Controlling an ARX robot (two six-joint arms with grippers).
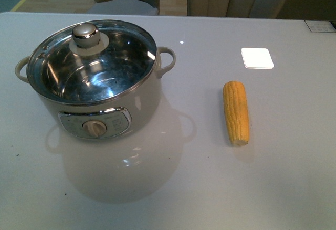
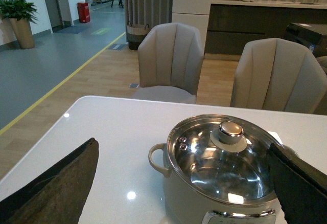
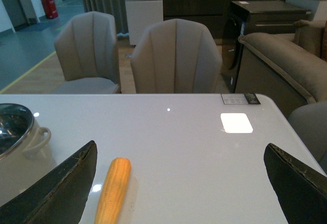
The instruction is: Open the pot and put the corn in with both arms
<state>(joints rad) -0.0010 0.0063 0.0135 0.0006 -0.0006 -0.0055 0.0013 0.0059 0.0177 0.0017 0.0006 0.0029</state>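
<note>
The cream pot [image 1: 107,104] stands on the left of the white table, closed by a glass lid [image 1: 121,56] with a steel knob [image 1: 85,34]. The yellow corn [image 1: 235,112] lies on the table to its right. Neither arm shows in the front view. My left gripper [image 2: 184,183] is open and empty, back from the pot [image 2: 189,198], its fingers [image 2: 56,188] wide apart on either side of it. My right gripper [image 3: 184,183] is open and empty, with the corn [image 3: 113,188] lying just inside one finger [image 3: 61,188].
Two beige chairs [image 2: 171,63] stand behind the table's far edge. A bright light patch [image 1: 257,58] shines on the table beyond the corn. A small label [image 1: 320,26] lies at the far right corner. A sofa [image 3: 286,65] stands beyond the table's right side.
</note>
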